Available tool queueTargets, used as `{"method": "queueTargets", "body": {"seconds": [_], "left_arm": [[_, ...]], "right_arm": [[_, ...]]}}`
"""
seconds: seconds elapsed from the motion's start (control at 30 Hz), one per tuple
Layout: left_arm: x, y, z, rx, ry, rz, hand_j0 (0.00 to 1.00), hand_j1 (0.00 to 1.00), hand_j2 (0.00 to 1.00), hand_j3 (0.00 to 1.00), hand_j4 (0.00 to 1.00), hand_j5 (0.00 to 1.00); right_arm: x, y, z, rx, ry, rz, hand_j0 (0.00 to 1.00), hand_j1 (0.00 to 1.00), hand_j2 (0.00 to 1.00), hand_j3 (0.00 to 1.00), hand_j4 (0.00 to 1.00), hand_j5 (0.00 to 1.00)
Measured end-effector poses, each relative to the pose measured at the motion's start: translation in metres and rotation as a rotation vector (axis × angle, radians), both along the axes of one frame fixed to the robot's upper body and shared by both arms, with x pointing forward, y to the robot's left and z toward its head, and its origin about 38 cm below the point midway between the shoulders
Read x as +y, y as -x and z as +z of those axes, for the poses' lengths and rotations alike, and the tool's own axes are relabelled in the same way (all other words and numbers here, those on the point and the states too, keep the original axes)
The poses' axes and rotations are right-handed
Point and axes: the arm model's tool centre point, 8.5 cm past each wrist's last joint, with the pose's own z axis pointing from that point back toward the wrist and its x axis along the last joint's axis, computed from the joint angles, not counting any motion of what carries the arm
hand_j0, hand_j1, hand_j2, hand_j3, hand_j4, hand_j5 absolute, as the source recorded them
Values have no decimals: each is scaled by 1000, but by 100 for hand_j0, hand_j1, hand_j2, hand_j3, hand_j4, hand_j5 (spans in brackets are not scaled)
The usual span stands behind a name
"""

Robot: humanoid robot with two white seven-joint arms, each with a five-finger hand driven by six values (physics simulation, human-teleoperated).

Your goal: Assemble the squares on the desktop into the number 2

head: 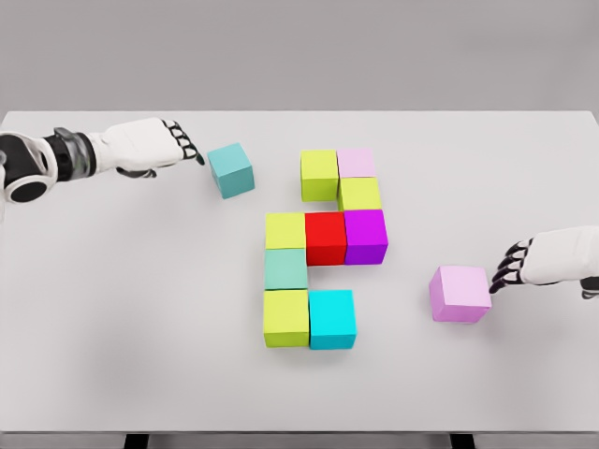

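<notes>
Several coloured cubes form a partial figure at the table's middle: a yellow-green cube (319, 174) and pale pink cube (357, 162) on top, a yellow-green cube (359, 194), then yellow-green (284, 230), red (325, 238) and purple (365, 236) cubes in a row, a mint cube (285, 269), and yellow-green (285, 318) and cyan (332, 319) cubes at the bottom. A loose teal cube (231, 170) lies upper left; my left hand (184, 142) is just left of it, fingers relaxed. A loose pink cube (460, 293) sits right; my right hand (510, 265) has its fingertips at its right edge, holding nothing.
The light grey table (112, 309) spans the view, its front edge near the bottom and its far edge near the top.
</notes>
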Motion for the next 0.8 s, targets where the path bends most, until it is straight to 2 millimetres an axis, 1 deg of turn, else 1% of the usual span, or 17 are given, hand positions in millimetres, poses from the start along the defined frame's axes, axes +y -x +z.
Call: {"method": "queueTargets", "body": {"seconds": [0.3,0.47,0.63,0.8], "left_arm": [[-4,-3,4,-8,-1,-7,83,83,83,83,83,83],[-12,-4,4,-8,7,-17,83,83,83,83,83,83],[-17,-6,4,-9,12,-23,83,83,83,83,83,83],[-17,-7,3,-6,14,-18,84,84,84,84,84,84]], "right_arm": [[15,-2,1,-4,-17,37,100,100,100,100,100,100],[19,-3,0,-4,-22,48,100,100,100,100,100,100],[27,1,2,-3,-31,75,100,100,100,100,100,100],[33,5,2,-2,-38,97,100,100,100,100,100,100]]}}
